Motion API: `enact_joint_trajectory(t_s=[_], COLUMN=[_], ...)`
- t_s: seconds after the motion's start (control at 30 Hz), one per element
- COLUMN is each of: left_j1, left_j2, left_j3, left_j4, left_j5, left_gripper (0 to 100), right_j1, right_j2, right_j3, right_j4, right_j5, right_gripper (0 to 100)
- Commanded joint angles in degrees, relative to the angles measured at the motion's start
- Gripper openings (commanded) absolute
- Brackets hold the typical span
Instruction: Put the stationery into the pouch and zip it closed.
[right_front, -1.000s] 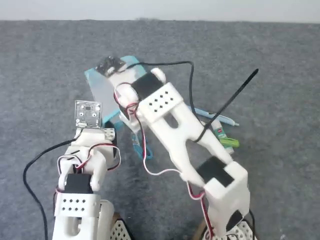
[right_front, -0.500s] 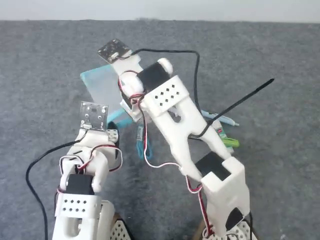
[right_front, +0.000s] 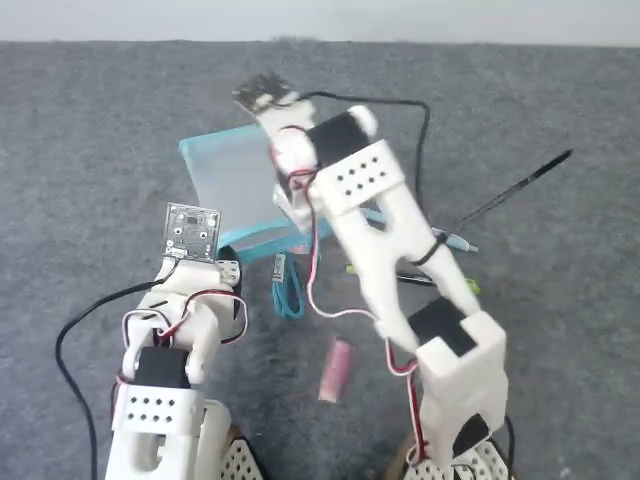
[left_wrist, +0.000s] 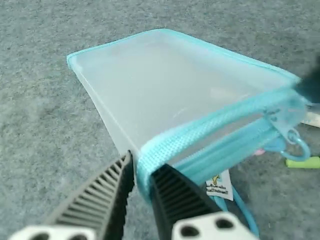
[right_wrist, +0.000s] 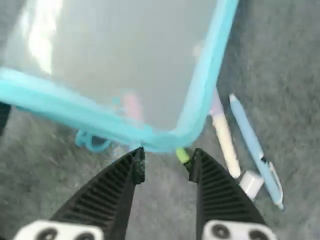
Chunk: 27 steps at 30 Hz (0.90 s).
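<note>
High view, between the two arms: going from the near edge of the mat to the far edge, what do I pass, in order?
pink stick → teal loop → pouch. The pens on the right lie level with the loop, so they are left out.

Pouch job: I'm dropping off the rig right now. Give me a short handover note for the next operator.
Left end effector: shut on the zip edge of the pouch.
Right end effector: open, at another corner of the pouch's rim, gripping nothing.
Things: blue pen, pale pen and green highlighter lie on the grey mat beside the pouch. The pink piece lies on the mat nearer the arm bases.
Done: pouch gripped; nothing clearly inside it.
Left: load every item, then zip the pouch closed.
</note>
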Motion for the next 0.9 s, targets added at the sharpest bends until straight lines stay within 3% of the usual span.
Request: enact_joint_trajectory(t_s=[0.0, 0.2, 0.33, 0.53, 0.63, 0.73, 0.87], left_j1=[-2.5, -6.7, -6.5, -6.5, -6.5, -6.5, -6.5], left_j2=[-0.3, -0.3, -0.3, 0.1, 0.1, 0.1, 0.1], left_j3=[-0.4, -0.6, -0.6, -0.5, -0.4, -0.3, -0.3], left_j4=[-0.9, -0.9, -1.0, -2.4, -2.2, -2.2, -2.1], left_j5=[0.0, -0.2, -0.2, -0.2, -0.2, -0.2, -0.2], left_gripper=[1, 1, 1, 1, 1, 1, 1], right_j1=[0.4, 0.8, 2.2, 0.1, -3.3, -6.9, -11.8], right_j2=[-11.7, -36.3, -50.7, -57.7, -57.6, -57.5, -57.5], right_j3=[14.8, 54.3, 73.4, 85.1, 87.8, 88.1, 88.3], right_j4=[-5.0, -23.3, -25.9, -28.4, -30.2, -32.1, -32.4], right_j5=[1.9, 4.7, 4.7, 4.7, 3.8, -3.7, -13.3], right_gripper=[17.3, 18.0, 17.8, 18.4, 25.5, 33.0, 33.5])
